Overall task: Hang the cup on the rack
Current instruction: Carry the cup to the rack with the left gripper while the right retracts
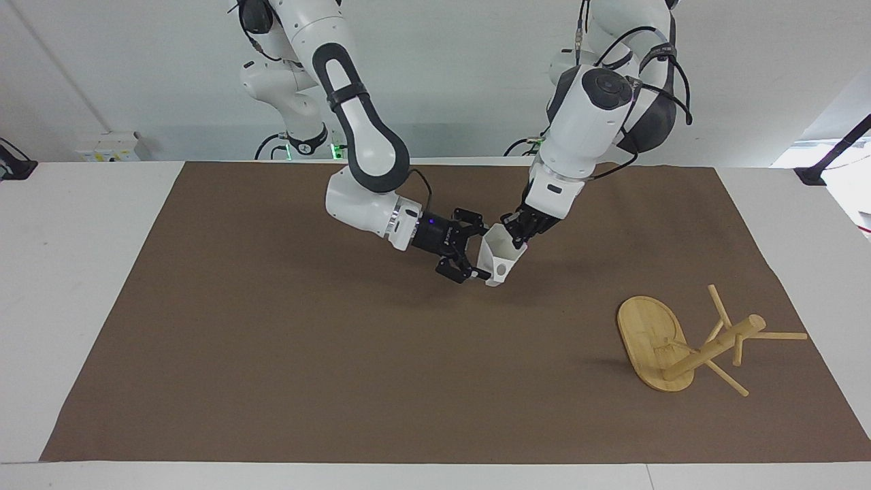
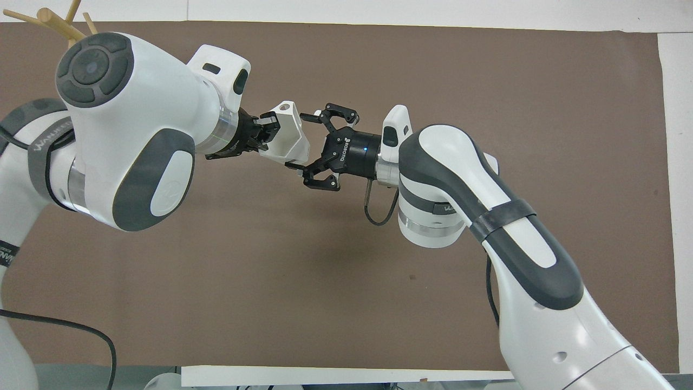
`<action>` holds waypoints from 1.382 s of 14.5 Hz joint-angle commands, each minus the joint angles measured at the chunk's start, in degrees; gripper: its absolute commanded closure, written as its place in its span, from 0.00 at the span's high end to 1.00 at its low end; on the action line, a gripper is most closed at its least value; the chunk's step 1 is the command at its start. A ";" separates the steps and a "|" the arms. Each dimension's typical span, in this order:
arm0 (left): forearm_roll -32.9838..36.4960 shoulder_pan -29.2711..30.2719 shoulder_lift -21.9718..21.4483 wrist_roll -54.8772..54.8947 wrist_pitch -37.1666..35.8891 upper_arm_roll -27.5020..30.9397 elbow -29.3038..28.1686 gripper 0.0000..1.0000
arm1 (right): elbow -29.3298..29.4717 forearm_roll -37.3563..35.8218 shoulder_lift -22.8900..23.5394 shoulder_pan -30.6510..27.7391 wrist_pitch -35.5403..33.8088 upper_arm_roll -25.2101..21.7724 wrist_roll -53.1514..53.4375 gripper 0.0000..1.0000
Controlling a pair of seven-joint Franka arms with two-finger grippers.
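The white faceted cup (image 1: 495, 253) is held in the air over the middle of the brown mat. My left gripper (image 1: 518, 231) is shut on its rim end; both also show in the overhead view, the cup (image 2: 287, 138) and the gripper (image 2: 265, 132). My right gripper (image 1: 480, 253) is open, its fingers spread on either side of the cup's narrow end, as the overhead view (image 2: 298, 141) also shows. The bamboo rack (image 1: 680, 347) stands upright on the mat toward the left arm's end. Only its peg tips (image 2: 54, 19) show in the overhead view.
The brown mat (image 1: 272, 340) covers most of the white table (image 1: 81, 272). The rack's pegs (image 1: 776, 335) stick out on several sides.
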 commanded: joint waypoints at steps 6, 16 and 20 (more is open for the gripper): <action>-0.35 5.15 -11.91 -3.13 35.30 0.56 -27.10 0.00 | 5.71 -28.02 -2.47 -21.21 -25.10 -0.14 11.60 1.00; -11.78 10.77 -8.49 -3.57 54.77 0.30 -30.47 0.00 | 12.90 -69.20 -7.40 -27.46 -34.06 -0.23 54.10 1.00; -11.69 12.45 -6.47 -0.32 58.27 0.30 -30.02 0.00 | 19.75 -85.22 -8.80 -27.64 -39.60 -0.41 70.71 1.00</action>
